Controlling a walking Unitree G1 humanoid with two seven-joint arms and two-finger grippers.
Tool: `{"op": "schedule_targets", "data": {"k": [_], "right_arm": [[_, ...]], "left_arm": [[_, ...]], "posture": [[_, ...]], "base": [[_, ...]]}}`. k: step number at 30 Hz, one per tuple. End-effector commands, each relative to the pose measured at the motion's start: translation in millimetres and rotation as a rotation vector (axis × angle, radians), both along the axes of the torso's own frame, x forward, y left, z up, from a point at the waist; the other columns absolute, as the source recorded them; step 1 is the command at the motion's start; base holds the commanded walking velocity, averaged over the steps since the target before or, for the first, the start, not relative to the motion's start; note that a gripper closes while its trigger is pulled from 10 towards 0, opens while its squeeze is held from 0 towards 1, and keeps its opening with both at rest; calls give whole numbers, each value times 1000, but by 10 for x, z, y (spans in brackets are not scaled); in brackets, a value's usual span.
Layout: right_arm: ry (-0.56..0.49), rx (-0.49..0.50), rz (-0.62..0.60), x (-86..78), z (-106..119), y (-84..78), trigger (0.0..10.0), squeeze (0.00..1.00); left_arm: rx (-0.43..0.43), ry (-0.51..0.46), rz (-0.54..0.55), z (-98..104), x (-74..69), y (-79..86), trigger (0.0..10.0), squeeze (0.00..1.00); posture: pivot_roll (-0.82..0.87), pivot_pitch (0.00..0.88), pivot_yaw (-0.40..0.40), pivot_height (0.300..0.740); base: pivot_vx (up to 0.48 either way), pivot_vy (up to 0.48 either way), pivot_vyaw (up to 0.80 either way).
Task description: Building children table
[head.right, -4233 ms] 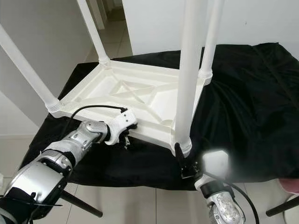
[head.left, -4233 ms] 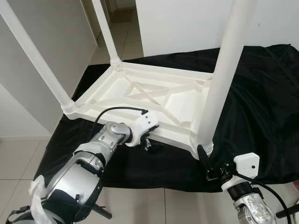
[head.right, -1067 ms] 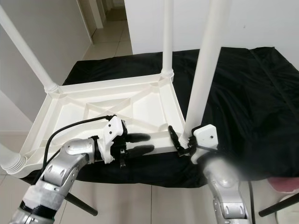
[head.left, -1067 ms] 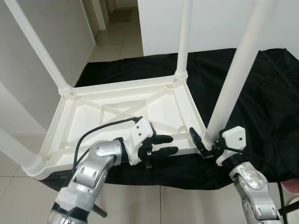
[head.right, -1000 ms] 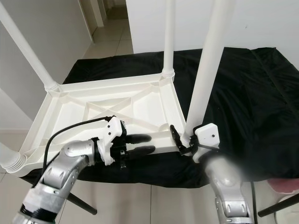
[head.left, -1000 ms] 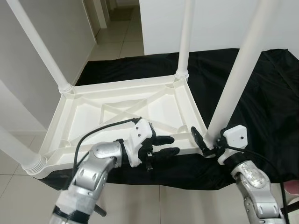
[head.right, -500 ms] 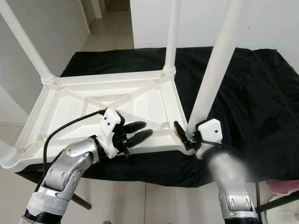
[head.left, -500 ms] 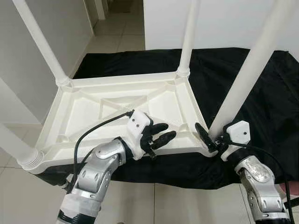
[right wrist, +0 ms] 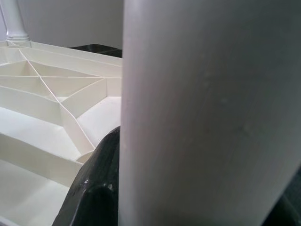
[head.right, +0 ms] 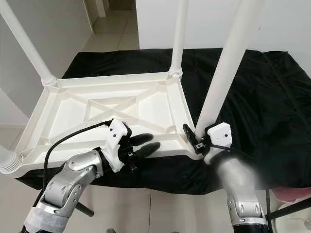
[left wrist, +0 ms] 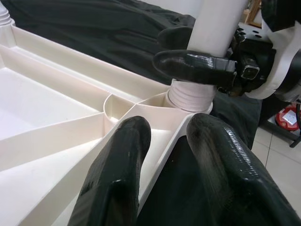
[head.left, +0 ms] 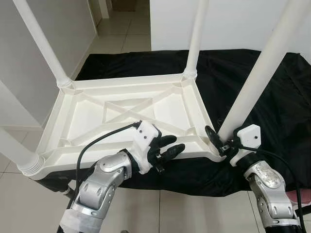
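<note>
The white plastic children's table [head.left: 121, 109] lies upside down on a black cloth, its legs pointing up. My left gripper [head.left: 171, 145] is at the near rim, left of the near right corner. In the left wrist view the rim wall runs between its two black fingers [left wrist: 117, 169], one inside the tabletop and one outside. My right gripper [head.left: 221, 142] is at the base of the near right leg [head.left: 257, 77]. One black finger [right wrist: 96, 183] presses against the leg [right wrist: 207, 113] in the right wrist view; the other finger is hidden behind it.
The black cloth [head.left: 272, 111] covers a low stand whose front edge runs just below both grippers. Tiled floor lies in front and to the left. A white wall [head.left: 29, 87] stands close on the left, with a corridor opening behind it.
Since 4.2 s ago the table has swung round, its near right corner staying at my right gripper. In the last second my left gripper stayed at the near rim, barely moving.
</note>
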State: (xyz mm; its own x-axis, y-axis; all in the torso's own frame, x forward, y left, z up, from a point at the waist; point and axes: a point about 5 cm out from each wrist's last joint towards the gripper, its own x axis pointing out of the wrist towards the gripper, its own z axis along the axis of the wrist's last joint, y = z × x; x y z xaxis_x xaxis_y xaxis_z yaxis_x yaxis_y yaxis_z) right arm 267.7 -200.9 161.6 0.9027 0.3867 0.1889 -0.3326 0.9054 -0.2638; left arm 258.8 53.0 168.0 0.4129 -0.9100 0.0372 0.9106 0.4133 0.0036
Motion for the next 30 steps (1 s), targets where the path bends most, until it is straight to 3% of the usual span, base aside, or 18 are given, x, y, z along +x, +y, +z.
{"op": "schedule_targets", "data": {"k": [1,11,17,25,28,30], "right_arm": [[43,-7,-18,21,-87,-6,10000,0],[41,7,-30,39,-87,22,10000,0],[47,17,-97,16,-85,3,10000,0],[90,77,-410,-195,-164,31,10000,0],[121,163,-563,-274,-229,70,10000,0],[123,186,-585,-291,-237,85,10000,0]], "left_arm": [[11,15,-4,-7,15,1,10000,0],[27,-8,20,-35,51,6,10000,0],[21,-3,27,-39,54,-10,10000,0],[39,-13,22,-63,99,-34,10000,0],[35,-13,28,-55,115,-29,10000,0],[32,-12,30,-51,117,-26,10000,0]], "posture": [[-66,92,67,740],[-68,85,30,740],[-83,84,25,740],[-97,79,16,740],[-98,85,18,740],[-98,85,18,740]], "base": [[0,0,0],[0,0,0],[0,0,0],[0,0,0],[0,0,0],[0,0,0]]}}
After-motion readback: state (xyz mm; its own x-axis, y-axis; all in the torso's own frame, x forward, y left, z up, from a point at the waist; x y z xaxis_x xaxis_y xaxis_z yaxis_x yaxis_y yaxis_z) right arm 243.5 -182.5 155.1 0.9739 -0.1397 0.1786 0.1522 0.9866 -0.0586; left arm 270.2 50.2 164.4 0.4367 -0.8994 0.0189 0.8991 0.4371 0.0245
